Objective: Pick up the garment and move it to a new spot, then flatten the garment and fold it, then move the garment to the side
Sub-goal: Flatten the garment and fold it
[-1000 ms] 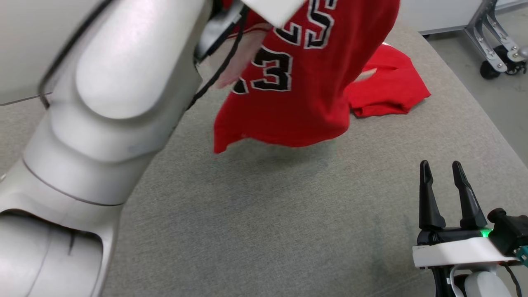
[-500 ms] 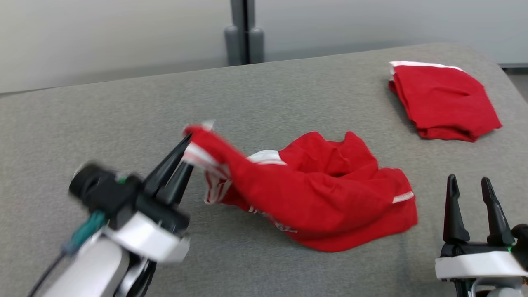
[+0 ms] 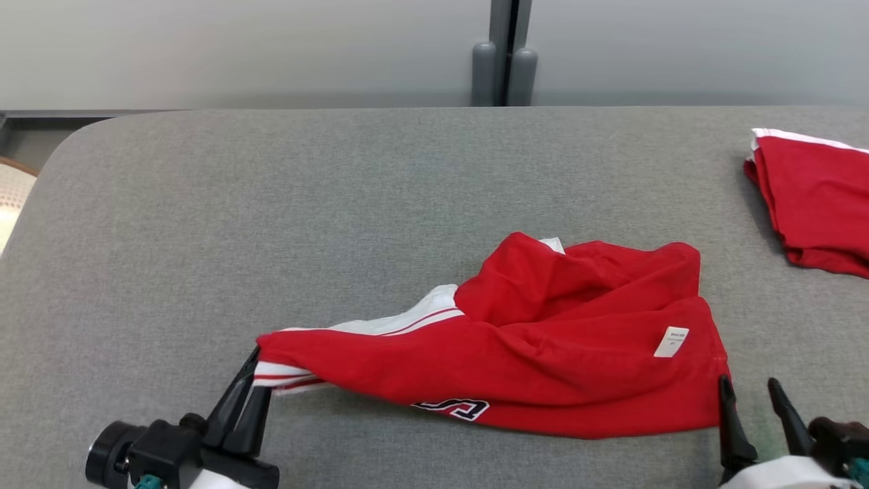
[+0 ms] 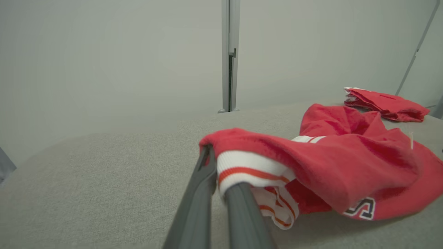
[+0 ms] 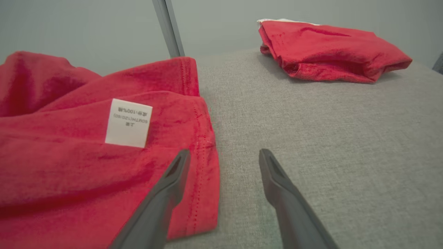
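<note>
Having laid the shirt (image 3: 543, 353) down, left gripper (image 3: 256, 370) still pinching its cuff (image 4: 249, 169), right gripper (image 3: 749, 382) wide, I flatten next

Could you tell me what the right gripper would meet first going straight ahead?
Likely the hem of the red garment, beside one finger; otherwise bare grey table, the folded garment lying farther right.

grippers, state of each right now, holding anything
left gripper: shut on the red jersey, at its striped edge
right gripper: open, holding nothing
</note>
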Robot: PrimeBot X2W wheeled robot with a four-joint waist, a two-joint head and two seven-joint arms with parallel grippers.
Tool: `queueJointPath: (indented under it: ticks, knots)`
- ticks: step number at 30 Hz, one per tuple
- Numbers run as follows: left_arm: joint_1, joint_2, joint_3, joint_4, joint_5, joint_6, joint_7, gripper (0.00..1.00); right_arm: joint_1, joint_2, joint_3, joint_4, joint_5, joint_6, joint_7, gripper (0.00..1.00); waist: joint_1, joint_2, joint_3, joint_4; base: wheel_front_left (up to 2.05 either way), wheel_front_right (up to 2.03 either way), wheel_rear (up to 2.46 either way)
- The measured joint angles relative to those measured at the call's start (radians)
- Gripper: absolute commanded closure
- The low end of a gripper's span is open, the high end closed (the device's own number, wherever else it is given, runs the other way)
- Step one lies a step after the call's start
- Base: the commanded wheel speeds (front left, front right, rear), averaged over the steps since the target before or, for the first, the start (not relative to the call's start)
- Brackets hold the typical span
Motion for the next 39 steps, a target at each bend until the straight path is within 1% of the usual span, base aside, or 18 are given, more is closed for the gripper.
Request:
queueJointPath:
  ticks: [2,3,5,7,9,12,13,14,16,18,19,20,21,25,30,33,36,39]
  knots:
    - [0.010,-0.020,0.017,0.025,0.015,-0.016,0.000,0.59,-0.032,-0.026,0.053,0.052,0.051,0.000,0.000,0.00,0.0000,0.0000,0.005,0.010,0.00,0.00,0.00]
    - [0.020,-0.028,0.018,0.048,0.018,-0.029,-0.002,0.56,-0.051,-0.042,0.080,0.072,0.072,0.000,0.000,0.00,0.0001,0.0000,0.008,0.013,0.00,0.00,0.00]
    - [0.037,-0.035,0.000,0.096,0.023,-0.062,-0.002,0.60,-0.083,-0.077,0.125,0.107,0.122,0.000,0.000,0.00,0.0000,0.0000,0.014,0.018,0.00,0.00,0.00]
    - [0.038,-0.022,-0.040,0.148,0.023,-0.108,-0.002,1.00,-0.113,-0.117,0.173,0.144,0.165,0.000,0.000,0.00,0.0000,0.0000,0.020,0.022,0.00,0.00,0.00]
    - [0.038,-0.008,-0.096,0.198,0.022,-0.133,0.018,1.00,-0.138,-0.154,0.222,0.182,0.204,0.000,0.009,0.00,0.0000,0.0000,0.025,0.028,0.00,0.00,0.00]
    - [0.033,0.002,-0.164,0.258,0.022,-0.148,0.051,0.98,-0.173,-0.198,0.282,0.214,0.257,0.000,0.021,0.00,0.0000,0.0000,0.031,0.042,0.00,0.00,0.00]
    - [0.029,-0.001,-0.165,0.272,0.019,-0.148,0.050,0.43,-0.181,-0.211,0.302,0.221,0.272,0.000,0.027,0.00,0.0000,0.0000,0.033,0.047,0.00,0.00,0.00]
    - [0.010,-0.010,-0.159,0.289,0.020,-0.136,0.040,0.00,-0.196,-0.227,0.335,0.237,0.303,0.000,0.033,0.00,0.0000,0.0000,0.035,0.056,0.00,0.00,0.00]
    - [0.000,-0.021,-0.148,0.300,0.020,-0.121,0.030,0.00,-0.208,-0.238,0.367,0.244,0.336,0.000,0.044,0.00,0.0000,0.0000,0.038,0.062,0.00,0.00,0.00]
    - [-0.003,-0.025,-0.141,0.302,0.024,-0.104,0.022,0.00,-0.219,-0.248,0.397,0.247,0.361,0.000,0.052,0.32,0.0000,0.0000,0.040,0.065,0.00,0.00,0.00]
    - [-0.004,-0.026,-0.133,0.301,0.026,-0.096,0.016,0.00,-0.223,-0.252,0.412,0.248,0.373,0.000,0.053,0.53,0.0000,0.0000,0.040,0.065,0.00,0.00,0.00]
    - [-0.004,-0.026,-0.126,0.298,0.031,-0.086,0.013,0.00,-0.227,-0.256,0.426,0.248,0.381,0.000,0.052,0.87,0.0000,0.0000,0.041,0.065,0.00,0.00,0.00]
    - [-0.004,-0.027,-0.117,0.291,0.035,-0.077,0.011,0.00,-0.231,-0.258,0.436,0.248,0.392,0.000,0.050,1.00,0.0001,0.0000,0.041,0.064,0.00,0.00,0.00]
    - [-0.004,-0.036,-0.079,0.254,0.037,-0.042,0.002,0.00,-0.232,-0.280,0.470,0.245,0.430,0.001,0.041,1.00,0.0000,0.0000,0.039,0.056,0.00,0.00,0.00]
    - [0.010,-0.033,-0.049,0.203,0.038,-0.023,0.001,0.00,-0.193,-0.347,0.442,0.240,0.440,0.001,0.018,1.00,0.0000,0.0000,0.031,0.042,0.00,0.00,0.00]
    - [0.039,-0.027,-0.054,0.166,-0.008,-0.049,0.047,0.00,-0.164,-0.383,0.411,0.221,0.425,0.001,0.010,1.00,0.0001,0.0000,0.031,0.027,0.00,0.00,0.00]
    - [0.061,-0.002,-0.056,0.099,-0.049,-0.070,0.132,0.00,-0.142,-0.406,0.370,0.191,0.407,0.001,0.007,1.00,0.0000,0.0000,0.037,0.010,0.00,0.00,0.00]
    - [0.091,0.024,-0.047,0.029,-0.121,-0.085,0.236,0.00,-0.126,-0.415,0.332,0.168,0.367,0.001,0.006,1.00,0.0000,0.0000,0.044,-0.007,0.00,0.00,0.00]
